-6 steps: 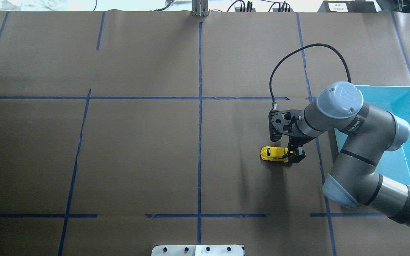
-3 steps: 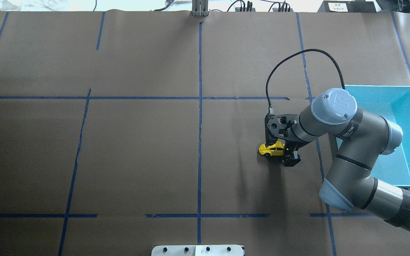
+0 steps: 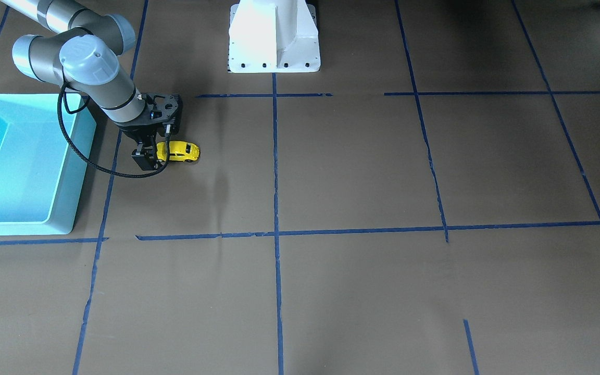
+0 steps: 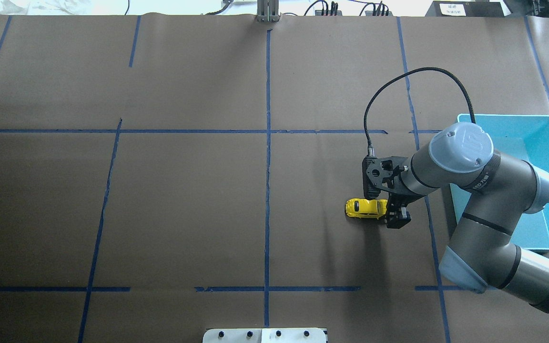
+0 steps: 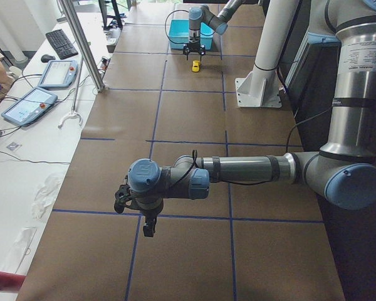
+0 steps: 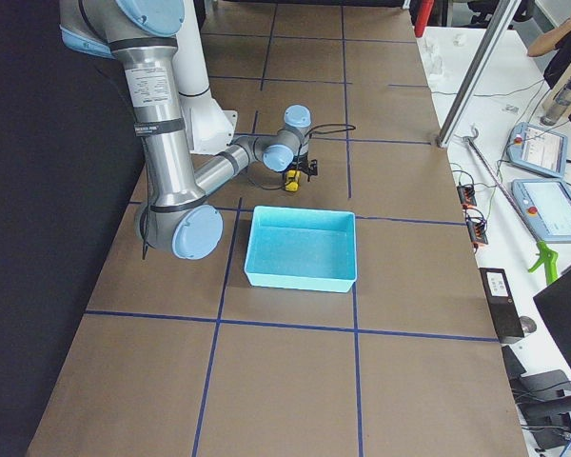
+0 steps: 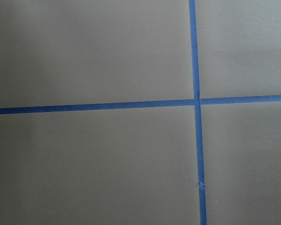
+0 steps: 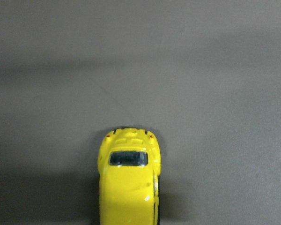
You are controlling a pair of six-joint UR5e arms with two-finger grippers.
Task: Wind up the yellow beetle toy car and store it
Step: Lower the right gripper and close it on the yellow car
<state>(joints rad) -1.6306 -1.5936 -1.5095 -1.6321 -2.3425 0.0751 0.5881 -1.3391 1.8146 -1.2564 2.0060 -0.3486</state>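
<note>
The yellow beetle toy car (image 4: 364, 208) stands on its wheels on the brown table, left of the turquoise bin (image 4: 508, 119). My right gripper (image 4: 391, 212) is open at the car's end nearest the bin, low at the table. The front-facing view shows the car (image 3: 179, 151) sticking out from behind that gripper (image 3: 151, 154). The right wrist view shows the car's roof and a dark window (image 8: 129, 185), but no fingers. My left gripper (image 5: 148, 229) shows only in the exterior left view, hanging over bare table far from the car; I cannot tell whether it is open or shut.
The turquoise bin (image 3: 19, 227) has nothing in it and stands at the table's right side, partly under my right arm. Blue tape lines cross the brown paper. The robot's white base (image 3: 274, 36) stands at the near middle edge.
My right gripper and the car shifted slightly left with the car's nose angled, then swung back. The car lies level again, close to where it was a second ago.
</note>
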